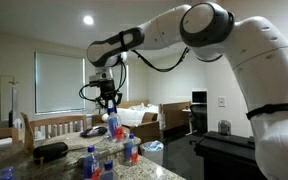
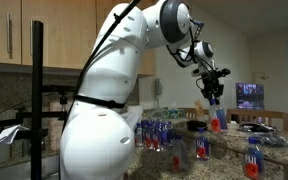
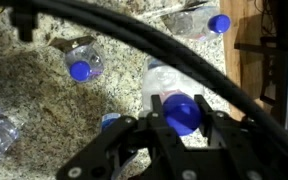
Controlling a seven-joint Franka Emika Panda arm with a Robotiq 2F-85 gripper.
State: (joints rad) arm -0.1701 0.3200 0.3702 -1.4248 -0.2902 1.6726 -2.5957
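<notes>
My gripper (image 3: 181, 118) is shut on the blue cap of a clear plastic water bottle (image 3: 164, 85) with a red label. In both exterior views the gripper (image 1: 110, 107) (image 2: 214, 95) holds the bottle (image 1: 113, 125) (image 2: 216, 118) upright, lifted above the granite counter (image 3: 44, 110). Other bottles stand below it: one with a blue cap (image 3: 80, 69) to the left and one (image 3: 210, 22) at the top right of the wrist view.
Several more bottles stand on the counter (image 1: 130, 152) (image 2: 162, 133) (image 2: 252, 158). A dark object (image 1: 50, 151) lies on the counter. Wooden chairs (image 1: 54, 126) stand behind it. A black cable (image 3: 114, 35) crosses the wrist view. The counter's edge meets wood (image 3: 246, 70) at right.
</notes>
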